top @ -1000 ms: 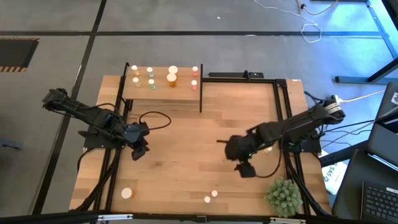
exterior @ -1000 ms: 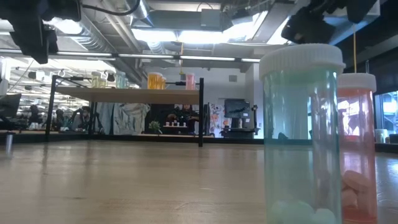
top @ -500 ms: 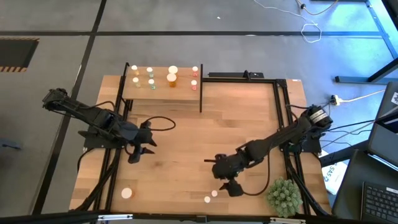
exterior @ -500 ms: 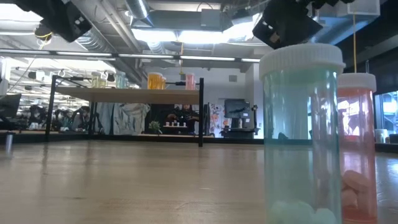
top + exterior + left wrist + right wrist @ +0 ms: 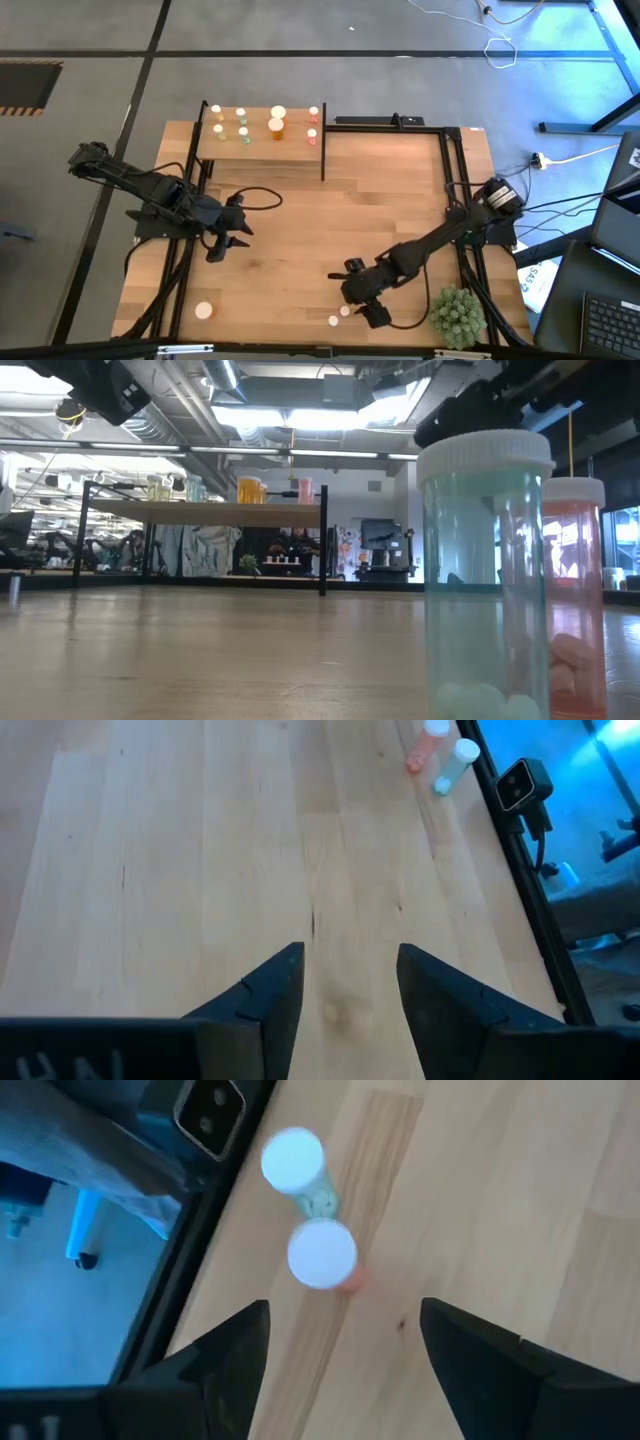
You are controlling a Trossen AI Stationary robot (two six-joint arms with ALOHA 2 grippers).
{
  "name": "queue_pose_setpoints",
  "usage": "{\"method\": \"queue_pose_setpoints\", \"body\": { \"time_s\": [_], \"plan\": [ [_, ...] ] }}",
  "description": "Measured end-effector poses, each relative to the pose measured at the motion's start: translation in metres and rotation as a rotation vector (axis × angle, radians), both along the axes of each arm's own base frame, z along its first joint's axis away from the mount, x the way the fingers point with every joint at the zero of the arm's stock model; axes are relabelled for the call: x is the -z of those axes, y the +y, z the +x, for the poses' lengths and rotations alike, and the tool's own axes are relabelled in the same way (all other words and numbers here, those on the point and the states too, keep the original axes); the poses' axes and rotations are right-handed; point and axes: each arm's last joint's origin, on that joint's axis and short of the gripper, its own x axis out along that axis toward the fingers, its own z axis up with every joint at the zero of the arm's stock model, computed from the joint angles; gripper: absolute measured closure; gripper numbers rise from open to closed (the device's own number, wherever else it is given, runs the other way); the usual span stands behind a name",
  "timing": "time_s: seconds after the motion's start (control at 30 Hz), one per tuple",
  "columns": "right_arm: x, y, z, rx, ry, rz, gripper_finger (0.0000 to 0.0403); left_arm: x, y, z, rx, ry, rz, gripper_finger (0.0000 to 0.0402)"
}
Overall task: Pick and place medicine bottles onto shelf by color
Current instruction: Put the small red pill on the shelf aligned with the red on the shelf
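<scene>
Beside the plant ball (image 5: 456, 316), open right claw (image 5: 366, 302) overhangs two bottles (image 5: 339, 316).

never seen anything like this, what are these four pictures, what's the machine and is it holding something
It is a robot with two dark arms at a wooden table, each ending in a two-finger gripper. One camera looks straight down, one sits at table height, and one rides on each wrist.

From above, the left gripper hovers over bare wood, open and empty. The right gripper is open above two small capped medicine bottles near the table's front edge, a pale green bottle and a reddish bottle. Those same two stand huge in the table-height picture because they are right by that lens. An orange bottle stands alone at the front left. At the back, a small raised shelf already carries several bottles. A spiky green plant sits at the front right corner. Nothing is held.
</scene>
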Motion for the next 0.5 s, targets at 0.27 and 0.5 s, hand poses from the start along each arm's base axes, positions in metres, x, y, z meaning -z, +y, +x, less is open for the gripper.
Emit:
{"method": "queue_pose_setpoints", "body": {
  "time_s": [0.27, 0.5],
  "plan": [
    [0.016, 0.005, 0.008, -0.003, -0.014, 0.007, 0.0142, 0.000, 0.001, 0.000, -0.024, -0.005, 0.017, 0.0246],
    [0.027, 0.011, 0.012, -0.009, -0.026, 0.016, 0.0142, 0.000, 0.001, 0.000, -0.034, -0.007, 0.023, 0.0246]
  ]
}}
